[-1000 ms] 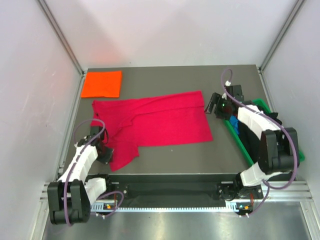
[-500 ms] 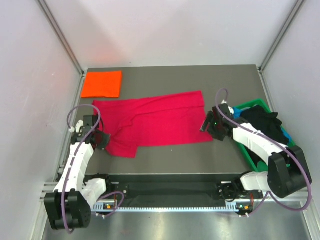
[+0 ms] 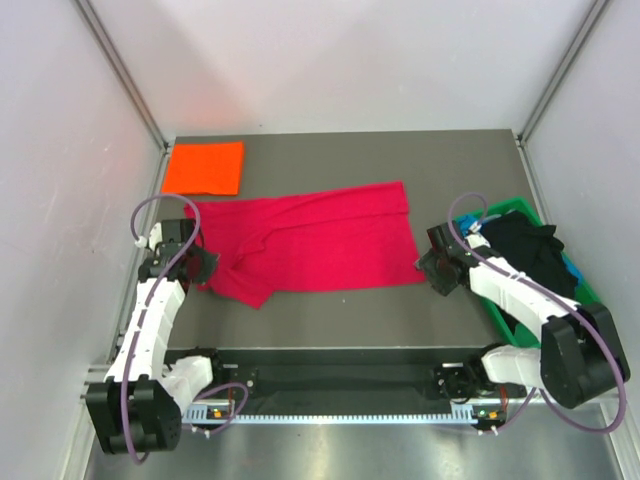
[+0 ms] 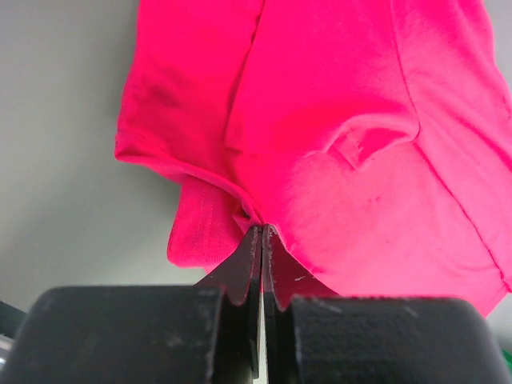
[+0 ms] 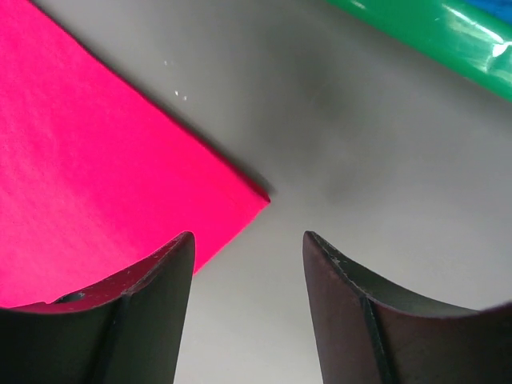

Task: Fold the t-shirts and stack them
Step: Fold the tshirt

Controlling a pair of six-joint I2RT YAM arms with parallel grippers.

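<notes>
the near-left flap of the red shirt (image 3: 320,240) has been drawn in from the table's front edge and now lies bunched closer to the rest of the cloth. the right gripper (image 3: 432,268) has come toward the table's front to the shirt's near-right corner. the shirt lies spread across the middle of the table (image 3: 400,160). the left gripper (image 4: 262,234) is clamped shut on a fold of the shirt's left edge, and the cloth gathers into creases at its tips. the right gripper's jaws stand apart just short of the corner, holding nothing. an orange shirt (image 3: 204,167) lies folded at the far-left corner. a green bin (image 3: 516,207) on the right holds a black shirt (image 3: 520,245) and a blue shirt (image 3: 572,268).
</notes>
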